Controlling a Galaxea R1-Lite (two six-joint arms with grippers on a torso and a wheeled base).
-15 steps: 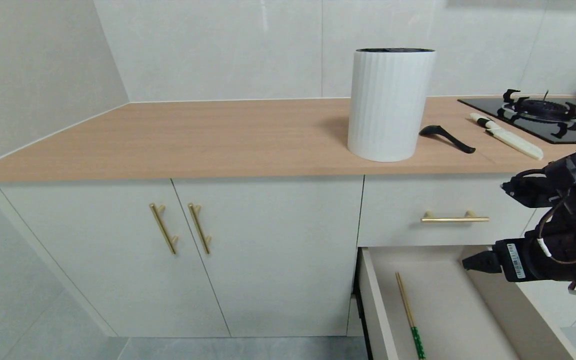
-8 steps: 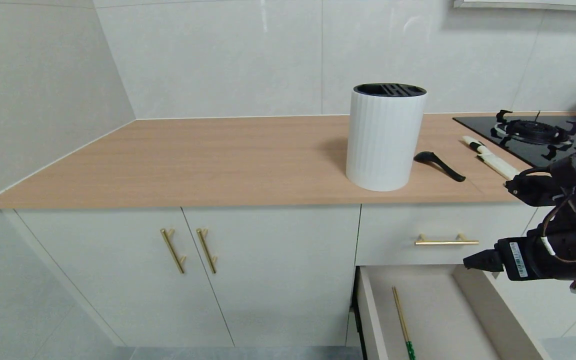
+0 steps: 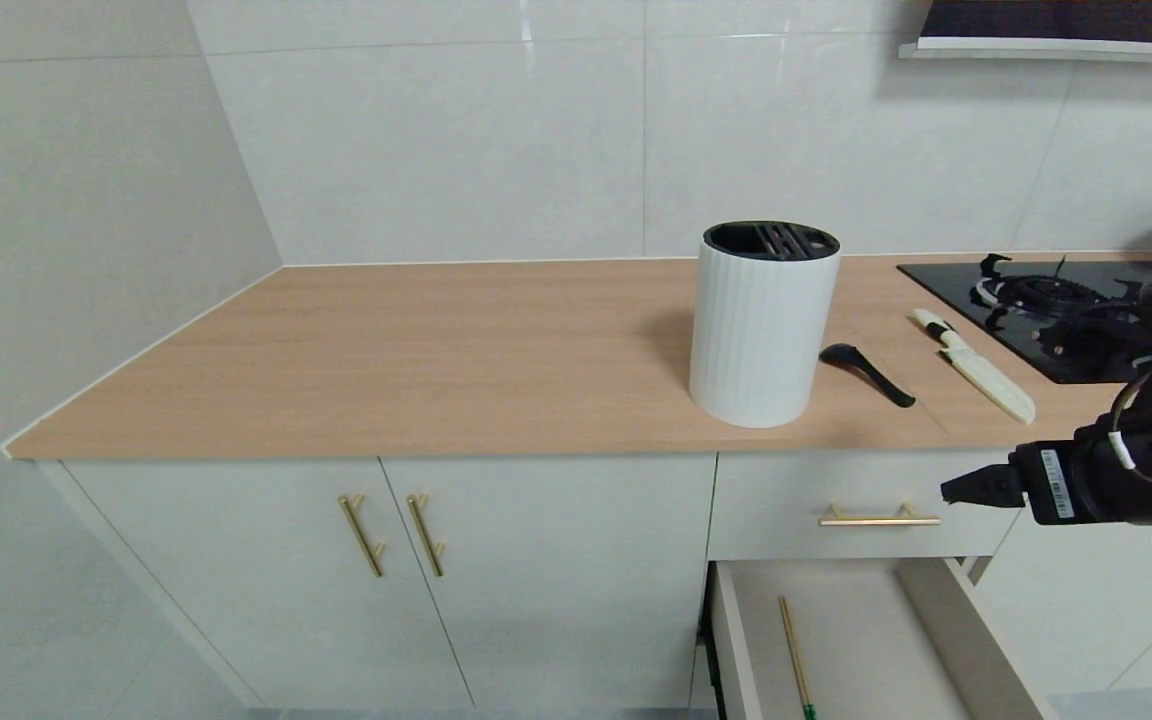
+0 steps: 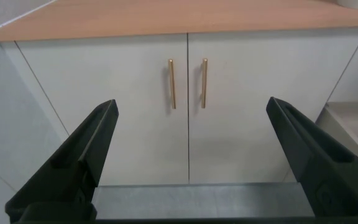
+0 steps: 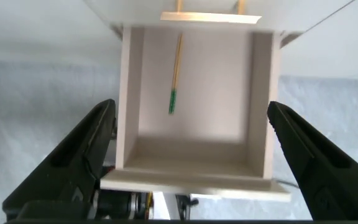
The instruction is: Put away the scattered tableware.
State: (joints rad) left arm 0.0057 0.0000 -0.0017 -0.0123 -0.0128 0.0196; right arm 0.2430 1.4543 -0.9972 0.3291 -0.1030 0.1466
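From where I stood, the wooden countertop carried three loose pieces. One was a tall white ribbed holder with a black slotted top. One was a black spoon lying just beside the holder on the hob side. The third was a single cream-coloured knife, a little farther along and near the gas hob. The spoon and the knife lay apart, neither touching the holder.

Below the counter were two cabinet doors, each with one gold bar handle. A closed upper drawer had one gold handle of its own. Under it, one lower drawer stood pulled out. Inside it lay a slim wooden chopstick with a green end, close to one side wall. I could not tell whether it was one stick or a pair lying tight together.

The right gripper hung over the pulled-out drawer with its two fingers spread wide and nothing between them. The left gripper faced the pair of cabinet doors, its two fingers likewise wide apart and holding nothing.
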